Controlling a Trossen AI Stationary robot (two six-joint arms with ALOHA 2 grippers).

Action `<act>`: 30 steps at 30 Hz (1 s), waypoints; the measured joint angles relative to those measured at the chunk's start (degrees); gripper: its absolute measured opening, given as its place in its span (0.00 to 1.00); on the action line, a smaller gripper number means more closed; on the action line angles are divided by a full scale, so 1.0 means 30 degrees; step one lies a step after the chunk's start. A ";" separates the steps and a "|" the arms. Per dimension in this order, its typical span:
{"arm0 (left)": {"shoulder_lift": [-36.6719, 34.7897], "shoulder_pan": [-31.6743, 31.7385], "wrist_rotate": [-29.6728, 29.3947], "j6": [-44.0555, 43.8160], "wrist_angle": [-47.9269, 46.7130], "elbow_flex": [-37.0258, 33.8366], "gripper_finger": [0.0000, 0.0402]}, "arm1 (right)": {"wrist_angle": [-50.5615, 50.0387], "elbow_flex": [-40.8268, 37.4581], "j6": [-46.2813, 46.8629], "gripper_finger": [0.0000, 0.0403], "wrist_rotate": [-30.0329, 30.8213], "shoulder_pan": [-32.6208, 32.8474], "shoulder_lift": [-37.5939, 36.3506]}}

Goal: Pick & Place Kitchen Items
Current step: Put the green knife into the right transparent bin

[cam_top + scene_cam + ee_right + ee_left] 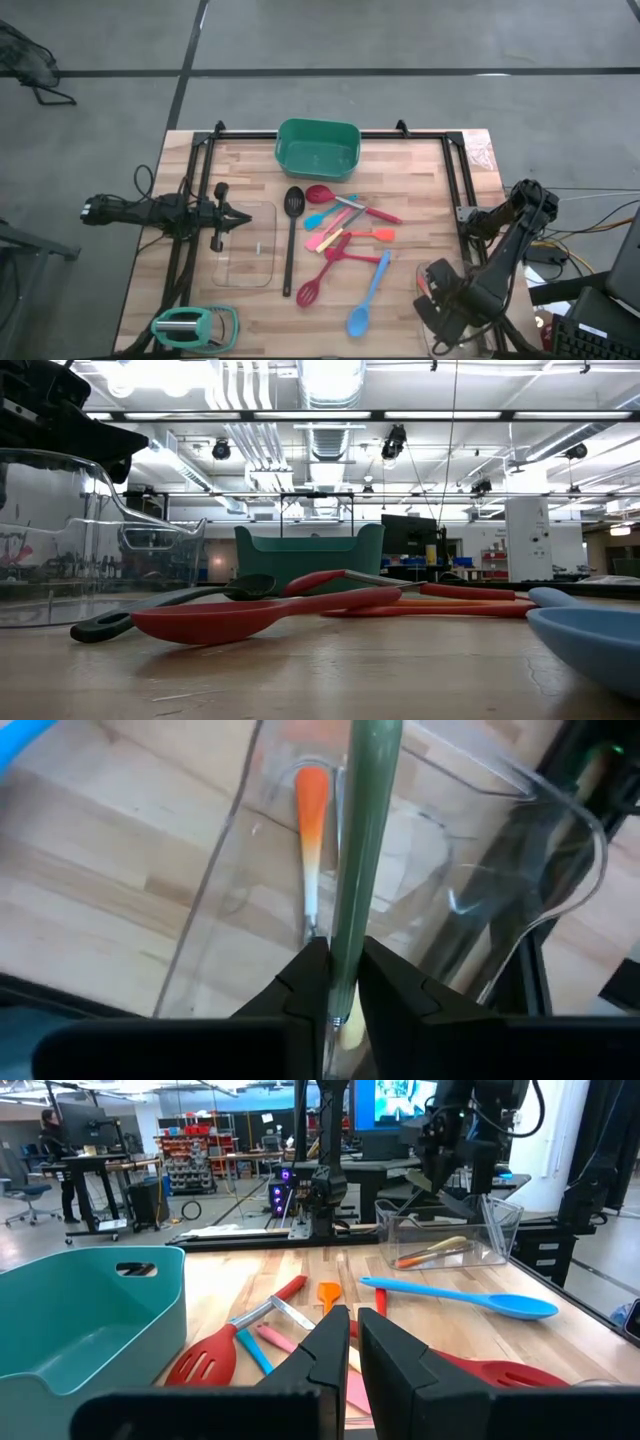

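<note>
Pinching a green-handled utensil (358, 850) in my right tool (341, 982), I hold its long axis pointing down into the clear tray (520, 840) directly below.

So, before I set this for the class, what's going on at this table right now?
The right arm's end effector is over the clear glass tray at the table's right edge, pinching a slim olive-green utensil handle above an orange-handled utensil already lying inside. The left arm's end effector is shut and empty above the other clear glass tray. A long black slotted spoon, a blue spoon and red, pink and orange utensils lie mid-table near the green plastic tub.
</note>
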 joint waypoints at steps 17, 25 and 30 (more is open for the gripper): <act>0.0000 0.0005 0.0000 0.0000 0.0000 0.0000 0.08 | 0.3360 -0.2760 -0.0025 0.13 -0.0038 -0.0007 -0.0003; 0.0000 0.0003 0.0000 -0.0003 0.0000 -0.0007 0.08 | 0.3800 -0.3219 -0.0029 0.09 -0.0027 -0.0007 0.0000; 0.0000 0.0004 0.0000 -0.0001 0.0003 -0.0003 0.08 | 0.4025 -0.3288 -0.0018 0.15 -0.0029 -0.0007 -0.0007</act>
